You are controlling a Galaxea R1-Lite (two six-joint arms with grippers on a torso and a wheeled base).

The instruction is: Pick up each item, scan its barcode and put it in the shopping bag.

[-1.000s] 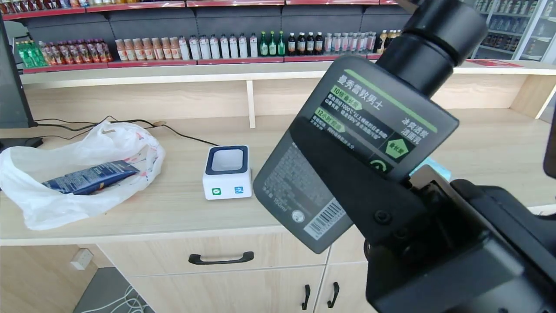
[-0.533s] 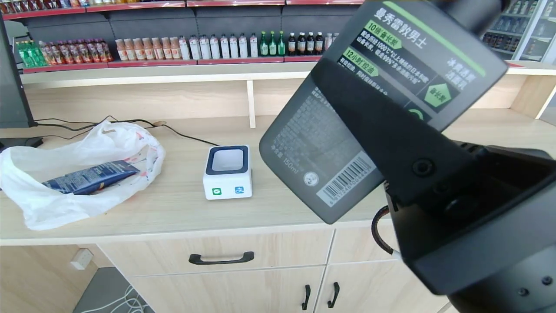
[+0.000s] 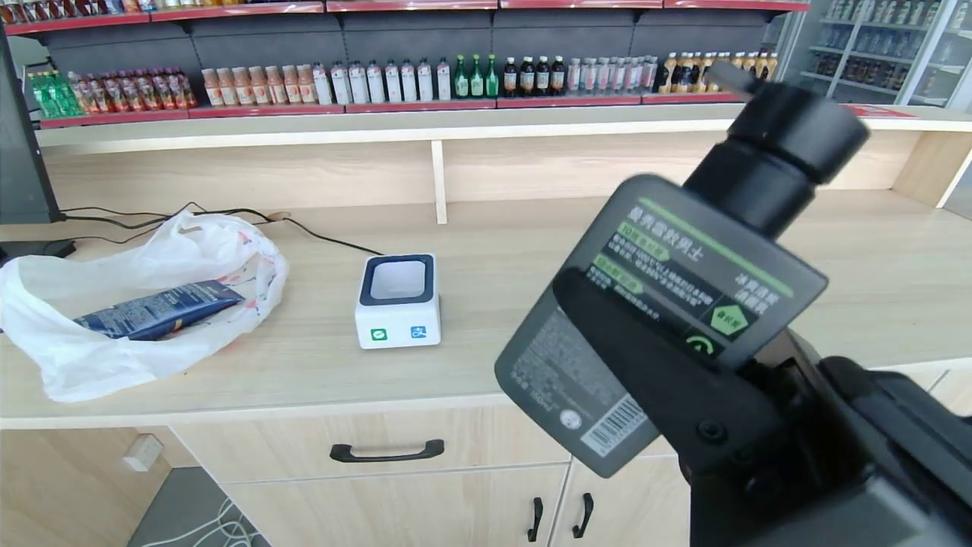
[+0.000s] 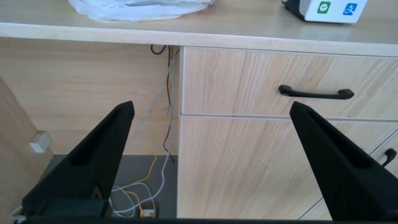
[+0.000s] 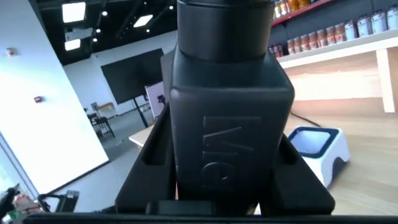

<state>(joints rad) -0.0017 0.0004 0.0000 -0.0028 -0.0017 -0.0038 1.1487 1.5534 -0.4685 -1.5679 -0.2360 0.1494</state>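
Clamping black bottle (image 3: 687, 254), R gripper (image 3: 607, 327) covers its mid print; L gripper (image 4: 211, 107) spread wide.

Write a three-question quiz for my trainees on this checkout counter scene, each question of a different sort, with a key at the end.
1. True or false: the right gripper is shut on the black bottle.
2. What lies in the shopping bag on the counter? A) a blue tube B) a green can C) a loaf of bread
3. Fill in the missing word: the left gripper, held below the counter edge in front of the drawers, is ____ (open or shut).

Key: 1 true; 2 A; 3 open.
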